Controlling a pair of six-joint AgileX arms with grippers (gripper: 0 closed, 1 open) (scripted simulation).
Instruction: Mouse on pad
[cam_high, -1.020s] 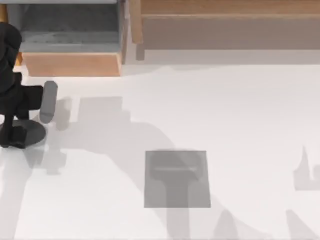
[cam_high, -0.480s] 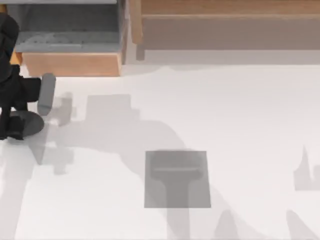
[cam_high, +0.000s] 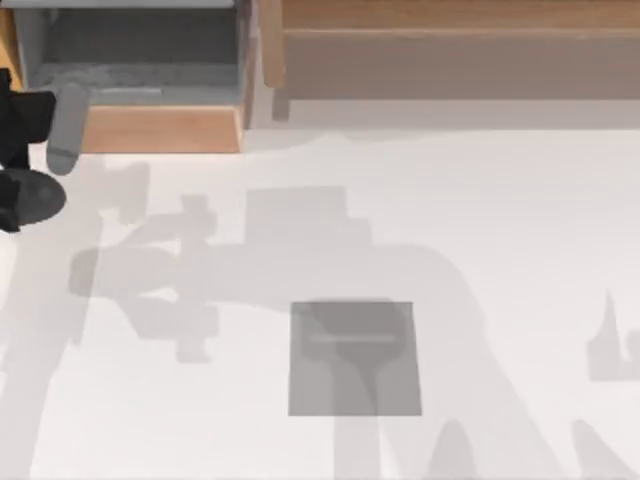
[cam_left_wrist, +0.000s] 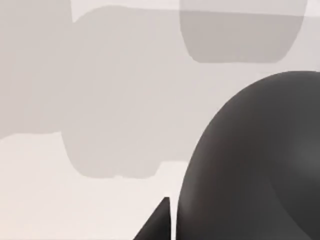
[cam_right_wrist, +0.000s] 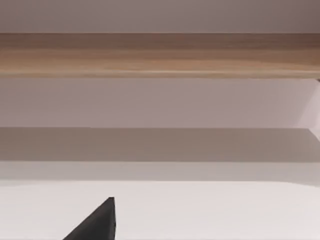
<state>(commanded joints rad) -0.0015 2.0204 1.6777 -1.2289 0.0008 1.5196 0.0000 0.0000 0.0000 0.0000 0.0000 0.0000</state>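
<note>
The mouse (cam_high: 32, 197), a small dark charcoal oval, hangs above the table at the top view's far left edge. My left gripper (cam_high: 42, 168) is shut on it, with one pale grey part (cam_high: 64, 130) reaching toward the wooden drawer front. In the left wrist view the mouse (cam_left_wrist: 255, 165) looms close as a big dark dome. The pad (cam_high: 355, 358), a flat mid-grey rectangle, lies low in the middle of the table, well to the right of the mouse. My right gripper (cam_right_wrist: 97, 222) is parked, facing the back ledge.
An open wooden drawer (cam_high: 150, 128) with a grey inside stands at the back left, close to the left gripper. A long wooden shelf (cam_high: 450, 40) runs along the back right, and the same shelf (cam_right_wrist: 160, 55) crosses the right wrist view. Broad arm shadows fall on the white table (cam_high: 520, 220).
The left gripper has moved toward the back and the left edge with the mouse in it. Its shadow on the table has spread and shifted right.
</note>
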